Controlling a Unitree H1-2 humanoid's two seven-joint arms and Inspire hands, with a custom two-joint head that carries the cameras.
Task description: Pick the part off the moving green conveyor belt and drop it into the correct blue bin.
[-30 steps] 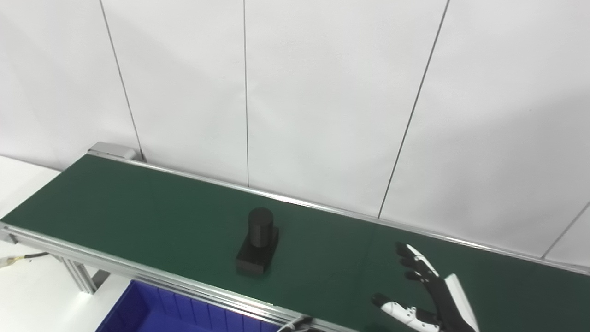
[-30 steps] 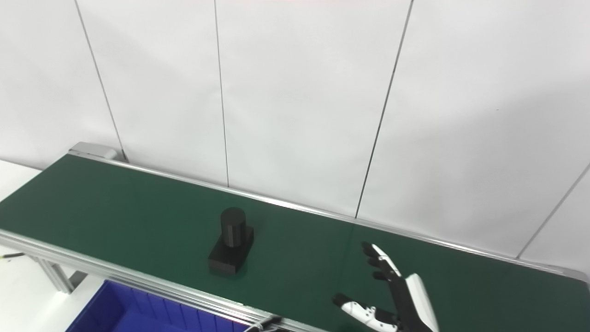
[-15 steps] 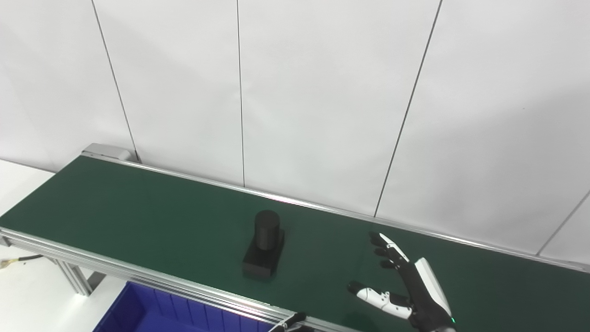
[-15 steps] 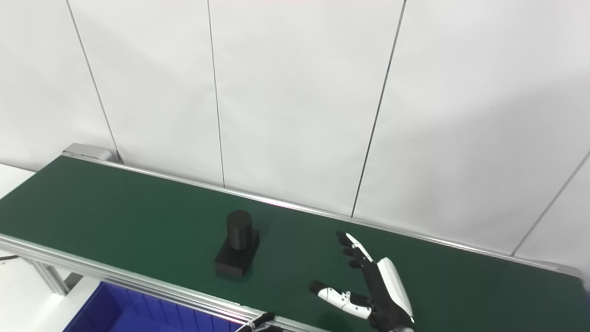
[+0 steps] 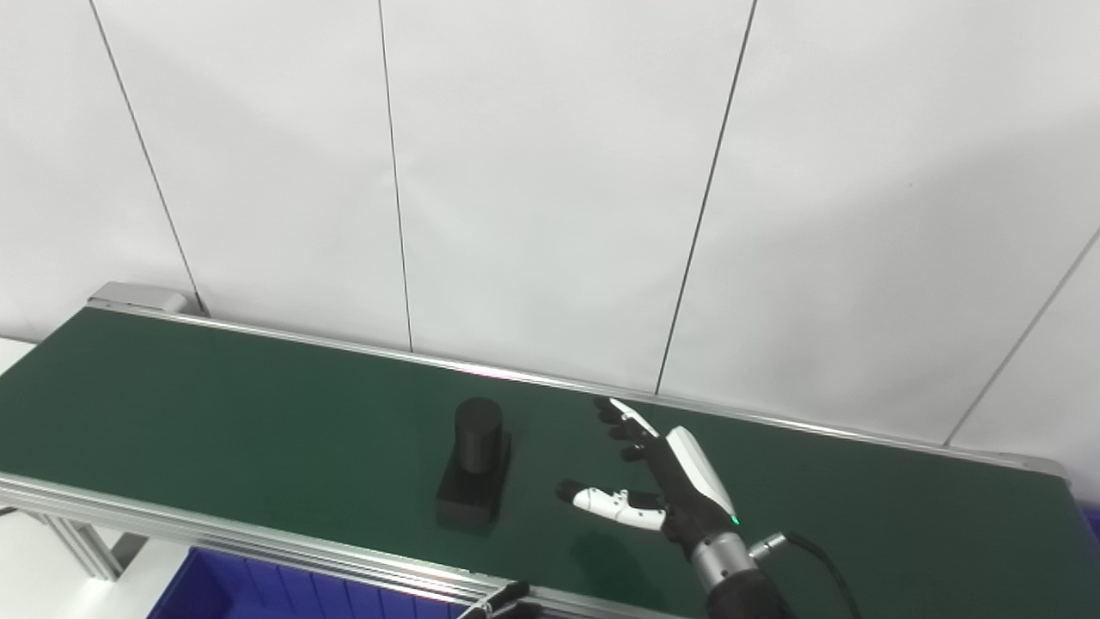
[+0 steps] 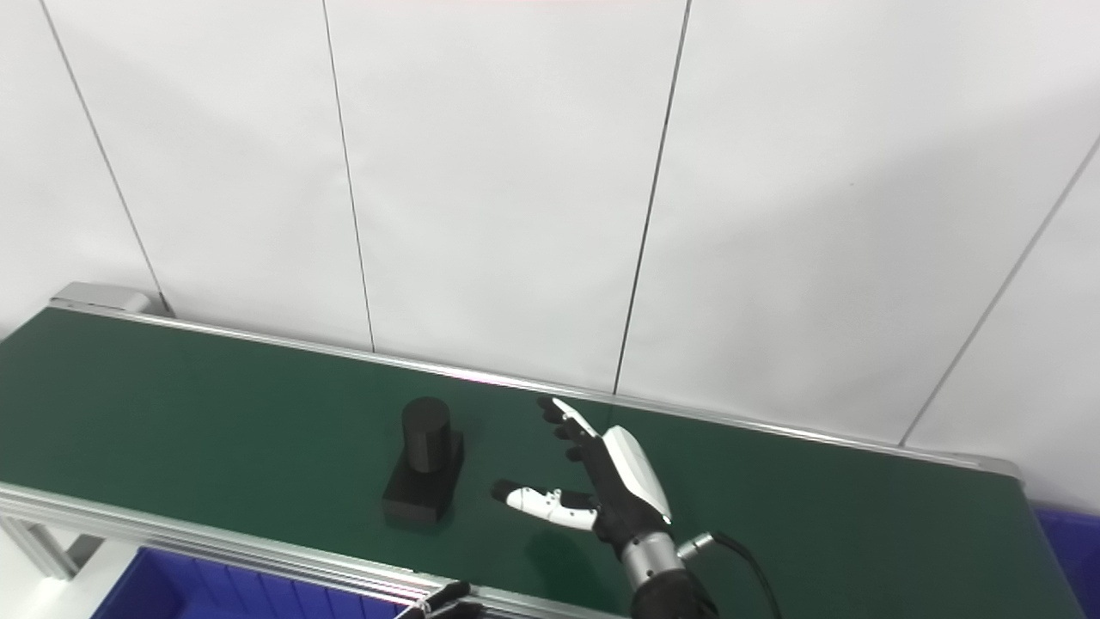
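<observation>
While the part (image 5: 475, 468) stands upright mid-belt (image 5: 215, 404), just left of the empty, spread right hand (image 5: 662, 486), that hand should, I judge, sweep left, thumb near and fingers (image 5: 620, 421) far, and close around the cylinder above its base.

Matt black part (image 5: 473, 469); matt green belt (image 5: 215, 413); brushed-metal rail (image 5: 258, 546).

A white panelled wall (image 5: 550, 172) fills the background, split by thin dark vertical seams (image 5: 395, 172) leaning slightly. Soft even light leaves faint grey shadows on the right-hand panels (image 5: 902, 258)
</observation>
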